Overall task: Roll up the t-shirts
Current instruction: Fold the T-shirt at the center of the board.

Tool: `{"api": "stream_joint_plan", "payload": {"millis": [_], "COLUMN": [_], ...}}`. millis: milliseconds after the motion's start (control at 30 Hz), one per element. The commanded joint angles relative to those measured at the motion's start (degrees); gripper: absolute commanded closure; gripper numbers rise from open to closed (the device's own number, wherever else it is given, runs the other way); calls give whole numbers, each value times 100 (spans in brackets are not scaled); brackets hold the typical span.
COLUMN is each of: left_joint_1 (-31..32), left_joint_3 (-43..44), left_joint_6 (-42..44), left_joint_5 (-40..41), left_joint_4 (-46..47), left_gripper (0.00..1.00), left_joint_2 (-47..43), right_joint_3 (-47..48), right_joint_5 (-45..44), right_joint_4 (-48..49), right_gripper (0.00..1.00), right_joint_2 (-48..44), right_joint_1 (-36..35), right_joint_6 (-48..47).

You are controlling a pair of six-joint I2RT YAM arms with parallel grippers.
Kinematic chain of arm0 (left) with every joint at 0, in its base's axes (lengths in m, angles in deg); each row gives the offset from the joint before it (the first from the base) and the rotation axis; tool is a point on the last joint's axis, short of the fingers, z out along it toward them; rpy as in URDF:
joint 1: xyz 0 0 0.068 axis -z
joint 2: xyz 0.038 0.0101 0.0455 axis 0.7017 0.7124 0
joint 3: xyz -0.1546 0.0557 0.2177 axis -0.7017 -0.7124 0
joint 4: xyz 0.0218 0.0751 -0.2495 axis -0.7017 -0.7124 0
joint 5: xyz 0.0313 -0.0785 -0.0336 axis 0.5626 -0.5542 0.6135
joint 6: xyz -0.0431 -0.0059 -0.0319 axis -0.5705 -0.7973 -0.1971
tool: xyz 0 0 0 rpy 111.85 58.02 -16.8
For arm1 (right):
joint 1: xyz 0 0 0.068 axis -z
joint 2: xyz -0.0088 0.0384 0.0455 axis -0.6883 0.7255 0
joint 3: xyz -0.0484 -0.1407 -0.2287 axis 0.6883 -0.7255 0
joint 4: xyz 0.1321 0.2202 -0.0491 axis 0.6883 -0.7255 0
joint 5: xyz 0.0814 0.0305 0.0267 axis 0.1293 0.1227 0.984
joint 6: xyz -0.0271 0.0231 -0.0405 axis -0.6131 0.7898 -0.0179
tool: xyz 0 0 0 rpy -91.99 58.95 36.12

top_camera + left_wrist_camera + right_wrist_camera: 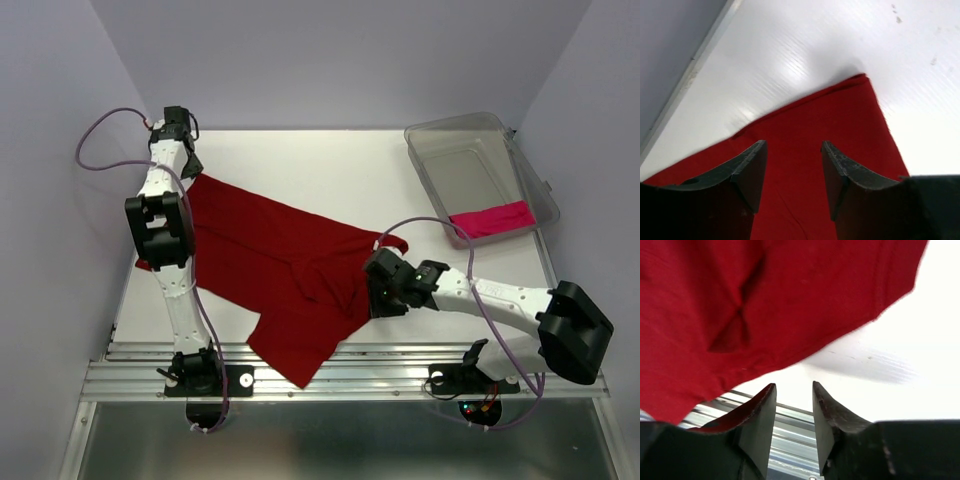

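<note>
- The left tool [792, 145] hung over the far-left corner of the crimson t-shirt [280, 260], its jaws apart with nothing between them.
- The crimson t-shirt lay spread and rumpled across the white counter [320, 160], reaching from the far left to the near edge.
- The right tool [794, 385] sat low at the shirt's right side, jaws apart, gripping nothing.
- The pink t-shirt [490, 218] lay as a small roll inside the clear plastic bin [455, 170] at the far right.

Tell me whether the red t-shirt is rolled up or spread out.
Spread out, not rolled. The red t-shirt lies loosely flat across the table, rumpled in the middle, with one end reaching the near edge. No roll shows anywhere in it.
</note>
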Motion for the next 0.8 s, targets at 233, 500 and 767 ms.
{"api": "stream_joint_plan", "payload": {"millis": [233, 500, 767], "left_joint_1": [539, 548, 548], "left_joint_3": [138, 42, -28], "left_joint_6": [29, -41, 12], "left_joint_5": [-20, 103, 103], "left_joint_4": [-106, -115, -106], "left_gripper": [42, 43, 43], "left_joint_2": [-521, -697, -671], "right_joint_3": [1401, 2254, 2755], "right_joint_5": [-294, -312, -373], "right_joint_4": [480, 963, 1182], "right_gripper": [62, 61, 53], "right_joint_2": [677, 1758, 2664], "right_joint_1": [-581, -829, -881], "right_joint_6": [-441, -986, -1320]}}
